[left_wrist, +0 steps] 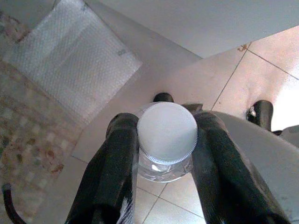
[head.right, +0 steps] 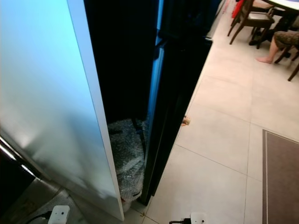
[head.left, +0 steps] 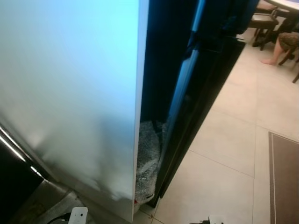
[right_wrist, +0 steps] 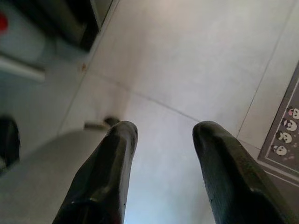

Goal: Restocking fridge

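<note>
In the left wrist view my left gripper [left_wrist: 167, 122] is shut on a clear bottle with a white ribbed cap [left_wrist: 167, 135], one black finger on each side of its neck, above pale floor tiles. My right gripper [right_wrist: 167, 130] is open with nothing between its fingers, hanging over bare tiles. Ahead in the eye views stands the fridge: a broad white panel [head.left: 70, 93] on the left and a tall black door [head.left: 196, 102] right of it, with a dark gap between them. The inside of that gap is too dark to make out.
Bubble wrap [head.left: 147, 158] lies on the floor at the foot of the gap. Two white cameras [head.right: 58, 214] [head.right: 196, 218] with cables sit on my wrists. A brown rug [head.left: 284, 177] lies at the right. Far right are chairs [head.left: 261, 21] and a seated person's leg [head.left: 280, 46].
</note>
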Available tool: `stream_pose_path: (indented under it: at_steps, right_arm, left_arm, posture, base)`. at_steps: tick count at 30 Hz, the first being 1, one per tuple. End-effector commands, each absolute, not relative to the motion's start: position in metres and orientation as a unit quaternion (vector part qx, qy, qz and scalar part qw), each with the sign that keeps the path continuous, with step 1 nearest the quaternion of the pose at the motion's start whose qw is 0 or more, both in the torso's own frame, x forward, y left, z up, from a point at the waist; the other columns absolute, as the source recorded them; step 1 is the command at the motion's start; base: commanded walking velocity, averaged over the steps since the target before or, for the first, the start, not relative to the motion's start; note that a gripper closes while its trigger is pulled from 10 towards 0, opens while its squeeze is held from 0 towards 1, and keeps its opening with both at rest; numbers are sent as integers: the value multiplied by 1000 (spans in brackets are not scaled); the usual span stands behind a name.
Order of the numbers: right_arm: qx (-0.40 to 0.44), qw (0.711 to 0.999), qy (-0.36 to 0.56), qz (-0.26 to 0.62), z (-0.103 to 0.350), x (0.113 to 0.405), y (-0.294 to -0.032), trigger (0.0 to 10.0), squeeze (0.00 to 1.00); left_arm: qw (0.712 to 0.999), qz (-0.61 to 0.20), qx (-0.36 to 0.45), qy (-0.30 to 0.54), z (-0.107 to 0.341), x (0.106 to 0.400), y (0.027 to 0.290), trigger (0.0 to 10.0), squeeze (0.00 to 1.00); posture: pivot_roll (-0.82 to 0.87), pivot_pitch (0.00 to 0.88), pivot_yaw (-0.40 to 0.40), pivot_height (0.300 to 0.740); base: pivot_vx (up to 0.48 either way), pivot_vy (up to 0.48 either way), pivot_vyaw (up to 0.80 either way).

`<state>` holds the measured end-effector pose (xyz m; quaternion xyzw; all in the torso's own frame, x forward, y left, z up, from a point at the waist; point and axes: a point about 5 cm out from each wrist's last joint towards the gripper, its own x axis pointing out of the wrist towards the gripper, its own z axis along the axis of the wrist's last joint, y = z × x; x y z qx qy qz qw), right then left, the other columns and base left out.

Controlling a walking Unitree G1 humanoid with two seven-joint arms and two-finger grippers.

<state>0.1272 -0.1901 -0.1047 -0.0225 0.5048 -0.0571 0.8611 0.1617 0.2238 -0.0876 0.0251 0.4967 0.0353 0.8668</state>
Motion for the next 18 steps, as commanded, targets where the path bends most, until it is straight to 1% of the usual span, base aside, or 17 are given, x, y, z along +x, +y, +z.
stream_pose_path:
  at_steps: [1,6,11,16,18]
  right_arm:
    - [-7,875,473,-103,-102,127,-196,10000,0]
    - [2,899,410,-157,-95,131,-199,10000,0]
    - [10,917,365,-164,-89,135,-199,10000,0]
    - [25,926,327,-189,-84,137,-199,10000,0]
    - [24,931,313,-186,-82,140,-199,10000,0]
  left_arm:
    - [863,34,27,504,-89,158,224,10000,0]
    - [862,32,29,505,-89,157,224,10000,0]
    - [861,28,32,506,-89,157,225,10000,0]
    - [862,23,36,505,-89,159,225,10000,0]
    - [862,20,39,505,-88,160,224,10000,0]
  posture:
    - [24,68,-64,740]
    - [6,69,-61,740]
    - [-25,69,-51,740]
    - [-54,60,-40,740]
    - [-67,54,-37,740]
  base:
    - [0,0,0]
    - [0,0,0]
    - [0,0,0]
    - [0,0,0]
    - [0,0,0]
